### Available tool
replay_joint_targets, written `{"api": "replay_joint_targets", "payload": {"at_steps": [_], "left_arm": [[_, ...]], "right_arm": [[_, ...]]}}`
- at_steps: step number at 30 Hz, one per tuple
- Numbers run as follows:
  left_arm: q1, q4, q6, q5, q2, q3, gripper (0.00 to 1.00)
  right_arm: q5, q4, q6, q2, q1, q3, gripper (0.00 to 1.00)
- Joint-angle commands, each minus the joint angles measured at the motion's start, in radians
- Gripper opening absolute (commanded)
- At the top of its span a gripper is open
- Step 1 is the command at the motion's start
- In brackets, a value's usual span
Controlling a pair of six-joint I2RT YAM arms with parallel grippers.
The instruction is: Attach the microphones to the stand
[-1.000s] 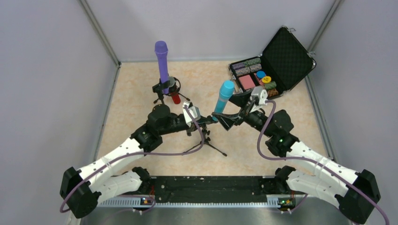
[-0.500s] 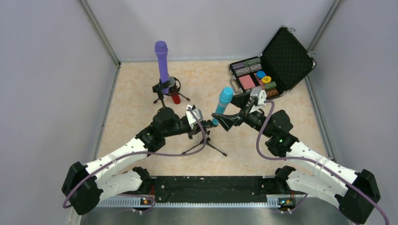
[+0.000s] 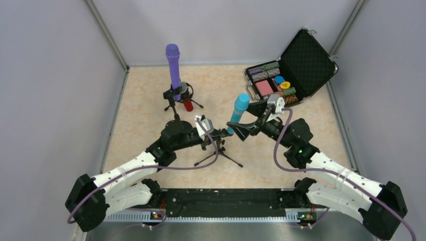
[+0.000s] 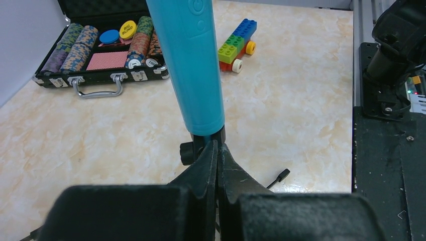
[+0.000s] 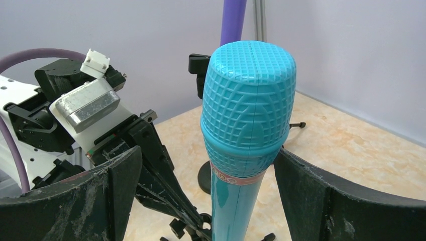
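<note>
Purple microphone (image 3: 174, 68), blue microphone (image 3: 239, 108), red microphone (image 3: 188, 106): three; stands (image 3: 221, 153): two.

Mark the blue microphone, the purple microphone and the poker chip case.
blue microphone (image 5: 246, 98), right wrist view, on its ribbed head.
purple microphone (image 3: 175, 75), top external view, mid-handle.
poker chip case (image 3: 306, 60), top external view, on its open lid.

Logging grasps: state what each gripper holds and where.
Left gripper is closed on nothing by the stand just below the blue microphone; right gripper, open around it, holds nothing.

light blue microphone (image 3: 239, 109), purple microphone (image 3: 174, 66)
</note>
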Motion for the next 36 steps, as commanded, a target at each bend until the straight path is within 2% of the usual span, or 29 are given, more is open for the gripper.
{"api": "replay_joint_targets", "payload": {"at_steps": [1, 4, 9, 13, 15, 21, 31, 36], "left_arm": [[0.007, -0.193, -0.018, -0.060, 0.026, -0.065, 0.04], [0.007, -0.151, -0.028, -0.073, 0.013, -0.065, 0.18], [0.007, -0.047, -0.054, -0.095, -0.011, -0.053, 0.57], [0.007, -0.035, -0.073, -0.131, -0.026, 0.005, 0.80], [0.007, -0.034, -0.083, -0.144, -0.036, 0.034, 0.88], [0.007, 0.021, -0.142, -0.214, -0.086, 0.077, 0.99], [0.010, 0.031, -0.283, -0.373, -0.203, 0.047, 0.99], [0.011, -0.020, -0.318, -0.496, -0.286, -0.014, 0.99]], "right_arm": [[0.011, 0.022, 0.006, -0.022, 0.008, 0.003, 0.98], [0.012, 0.020, 0.008, -0.023, 0.008, 0.002, 0.98], [0.014, 0.012, 0.012, -0.023, 0.008, 0.002, 0.98], [0.015, 0.008, 0.012, -0.025, 0.008, 0.002, 0.99], [0.015, 0.004, 0.011, -0.028, 0.008, 0.003, 0.99], [0.017, -0.016, 0.009, -0.043, 0.008, -0.005, 0.99], [0.025, -0.094, 0.008, -0.092, 0.008, -0.031, 0.99], [0.025, -0.219, -0.008, -0.140, 0.009, -0.038, 0.99]]}}
